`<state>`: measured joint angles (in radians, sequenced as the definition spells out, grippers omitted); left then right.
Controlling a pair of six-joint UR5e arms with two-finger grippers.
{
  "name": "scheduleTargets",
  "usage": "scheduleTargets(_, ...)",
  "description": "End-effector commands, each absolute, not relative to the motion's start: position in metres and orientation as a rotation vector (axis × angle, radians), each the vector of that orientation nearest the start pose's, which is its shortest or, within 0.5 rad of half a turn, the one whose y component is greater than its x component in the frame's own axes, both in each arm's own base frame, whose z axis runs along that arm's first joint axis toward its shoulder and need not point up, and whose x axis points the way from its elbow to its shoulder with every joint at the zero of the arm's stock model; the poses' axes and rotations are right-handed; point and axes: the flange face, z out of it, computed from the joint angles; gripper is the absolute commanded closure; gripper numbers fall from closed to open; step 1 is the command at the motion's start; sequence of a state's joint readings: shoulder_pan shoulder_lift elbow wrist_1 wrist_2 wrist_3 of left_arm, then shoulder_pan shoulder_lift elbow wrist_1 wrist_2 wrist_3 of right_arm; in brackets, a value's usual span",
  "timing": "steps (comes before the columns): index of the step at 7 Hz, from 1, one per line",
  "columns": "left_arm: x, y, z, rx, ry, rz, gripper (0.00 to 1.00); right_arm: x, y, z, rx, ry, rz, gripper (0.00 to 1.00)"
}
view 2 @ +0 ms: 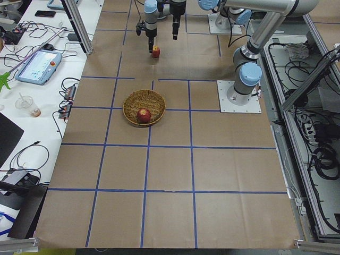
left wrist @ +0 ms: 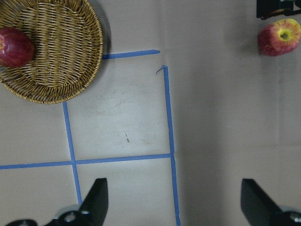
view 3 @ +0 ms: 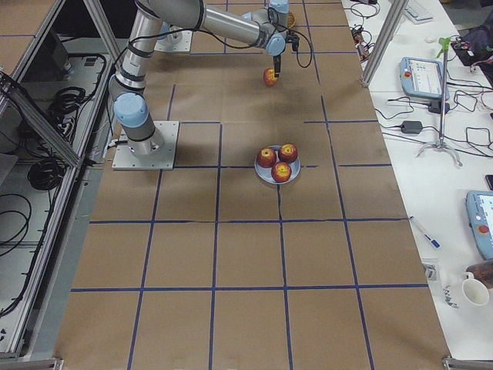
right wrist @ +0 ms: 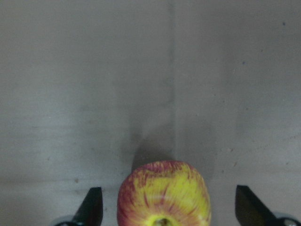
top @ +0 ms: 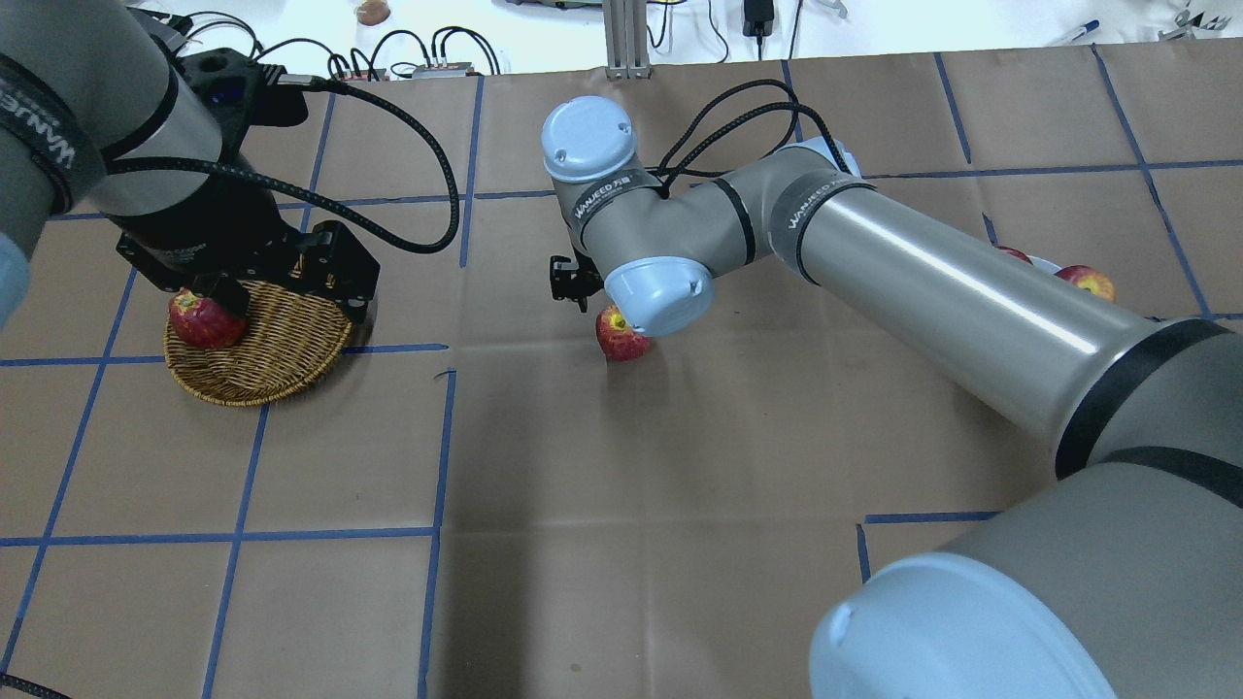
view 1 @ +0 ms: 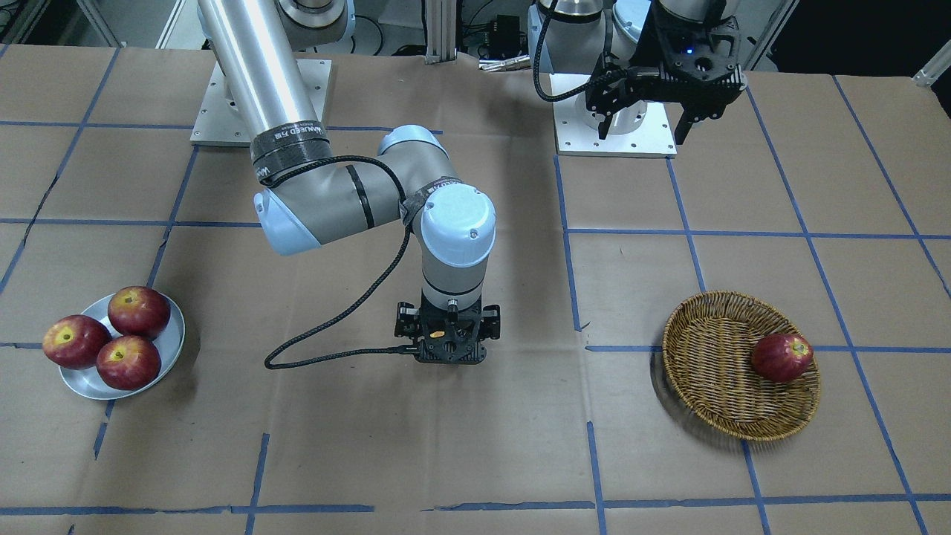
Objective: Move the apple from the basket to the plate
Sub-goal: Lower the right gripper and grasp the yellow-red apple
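Observation:
The yellow-and-red apple (top: pixel 621 335) sits on the brown table paper at mid-table, outside both the basket and the plate. My right gripper (right wrist: pixel 169 207) is open, its fingers wide on either side of the apple (right wrist: pixel 163 193) without touching it. In the front view the right gripper (view 1: pixel 448 349) hides the apple. The wicker basket (view 1: pixel 706 357) holds one dark red apple (view 1: pixel 781 357). The metal plate (view 1: pixel 82 383) holds three dark red apples. My left gripper (view 1: pixel 645 130) is open and empty, raised high; the left wrist view shows the basket (left wrist: pixel 61 56) and the apple (left wrist: pixel 279 36).
The right arm's forearm and elbow (view 1: pixel 349 200) stretch over the table between its base and the middle. A black cable (view 1: pixel 334 319) loops beside the right gripper. Blue tape lines mark the brown paper into squares.

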<state>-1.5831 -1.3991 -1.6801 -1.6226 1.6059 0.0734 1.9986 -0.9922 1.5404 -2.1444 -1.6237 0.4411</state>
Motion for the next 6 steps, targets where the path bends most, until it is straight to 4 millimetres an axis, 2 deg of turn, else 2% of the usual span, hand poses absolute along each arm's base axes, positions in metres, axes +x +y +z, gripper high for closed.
scheduleTargets(1, -0.135, -0.421, 0.501, 0.133, 3.1, 0.006, 0.0, 0.392, -0.545, 0.2, 0.019, 3.186, -0.028, 0.0)
scheduleTargets(2, -0.132, -0.428, 0.507, 0.137, 3.073, -0.004, 0.0, 0.392, -0.544, 0.198, 0.019, 3.184, -0.018, 0.0)
scheduleTargets(3, -0.131, -0.432, 0.503, 0.134, 3.058, 0.011, 0.0, 0.394, -0.543, 0.197, 0.014, 3.181, -0.011, 0.19)
scheduleTargets(4, -0.13, -0.427, 0.51, 0.135, 3.057, -0.012, 0.0, 0.394, -0.543, 0.197, 0.014, 3.181, -0.01, 0.38)
scheduleTargets(5, -0.13, -0.427, 0.509, 0.138, 3.057, -0.01, 0.0, 0.395, -0.544, 0.198, 0.012, 3.181, -0.016, 0.46)
scheduleTargets(6, -0.13, -0.427, 0.51, 0.138, 3.055, -0.012, 0.0, 0.393, -0.548, 0.211, 0.013, 3.17, -0.05, 0.46)
